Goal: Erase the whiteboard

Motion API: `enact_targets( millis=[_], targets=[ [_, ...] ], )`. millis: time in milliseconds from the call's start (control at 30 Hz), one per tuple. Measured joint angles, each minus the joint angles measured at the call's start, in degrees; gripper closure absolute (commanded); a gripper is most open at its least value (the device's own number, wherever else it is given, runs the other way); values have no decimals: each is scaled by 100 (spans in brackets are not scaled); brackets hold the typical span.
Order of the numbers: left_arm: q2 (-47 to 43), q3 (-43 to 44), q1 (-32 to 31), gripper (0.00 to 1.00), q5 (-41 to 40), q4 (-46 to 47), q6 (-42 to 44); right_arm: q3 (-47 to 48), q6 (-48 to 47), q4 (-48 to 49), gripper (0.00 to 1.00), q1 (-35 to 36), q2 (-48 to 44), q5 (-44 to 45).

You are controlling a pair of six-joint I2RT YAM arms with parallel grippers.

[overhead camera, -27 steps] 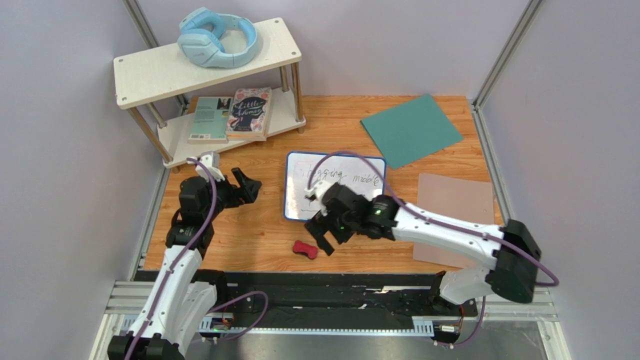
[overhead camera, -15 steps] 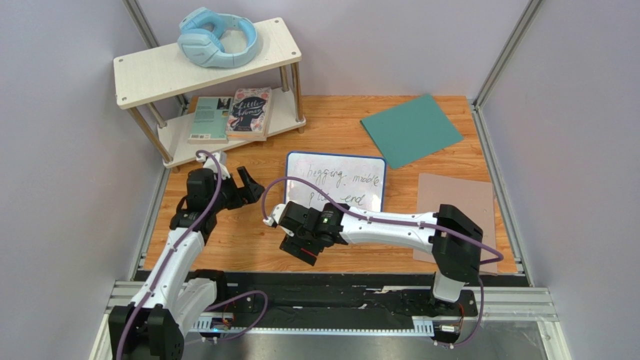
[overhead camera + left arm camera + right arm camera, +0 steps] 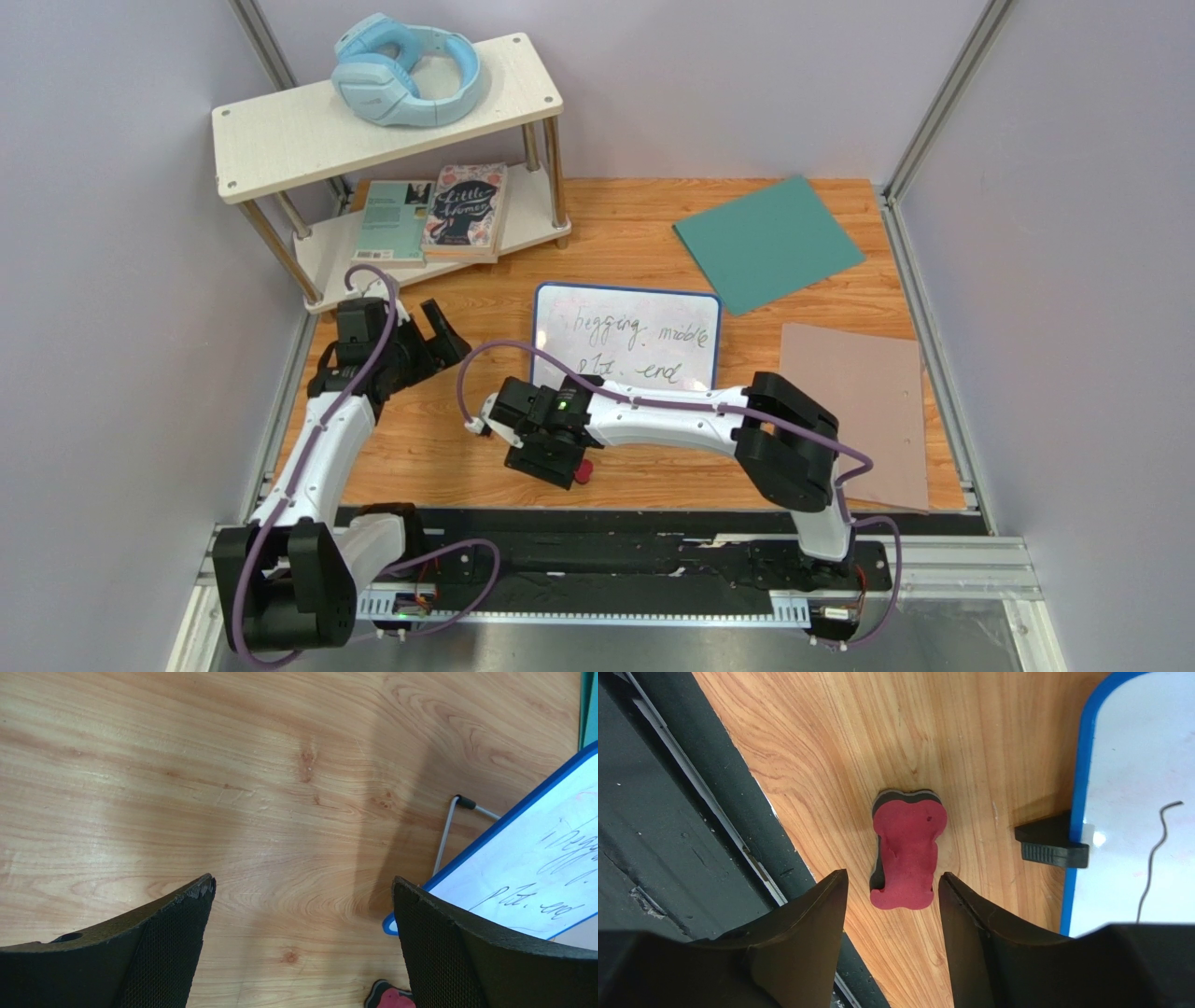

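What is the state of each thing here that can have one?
Whiteboard: propped up on the table, writing not erased.
Eraser: lying on the table between the right fingers, not gripped.
Right fingers: partly open, one each side of the eraser.
Left fingers: wide open, holding nothing.
Books: closed, on the lower shelf.
Headphones: resting on the top shelf.

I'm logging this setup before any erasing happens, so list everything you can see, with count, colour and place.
whiteboard: 1, white, blue frame, dark writing, table centre
eraser: 1, red, near edge, in front of whiteboard
sheet: 1, teal, far right
mat: 1, pinkish-brown, right side
shelf: 1, pale wood, two tiers, far left
headphones: 1, light blue, top tier
books: 2, one green, one pink, lower tier
table: 1, wooden
left end effector: 1, black, open, over bare table left of whiteboard
right end effector: 1, black, open, astride eraser
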Motion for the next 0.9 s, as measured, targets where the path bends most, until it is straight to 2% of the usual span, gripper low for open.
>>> enact_targets(
  millis=[300, 733, 767, 800, 900],
  targets=[
    [105, 0, 111, 1, 164, -37, 0, 442, -103, -350, 53, -188, 498, -389],
    [109, 0, 190, 1, 308, 4, 0, 721, -138, -673, 54, -389, 942, -599],
    [116, 0, 192, 1, 330, 17, -2, 721, -138, -673, 56, -402, 942, -601],
    [118, 0, 195, 1, 352, 31, -2, 721, -136, -678, 65, -407, 942, -603],
    [120, 0, 216, 1, 389, 37, -4, 752, -140, -745, 81, -407, 955, -616]
  ],
)
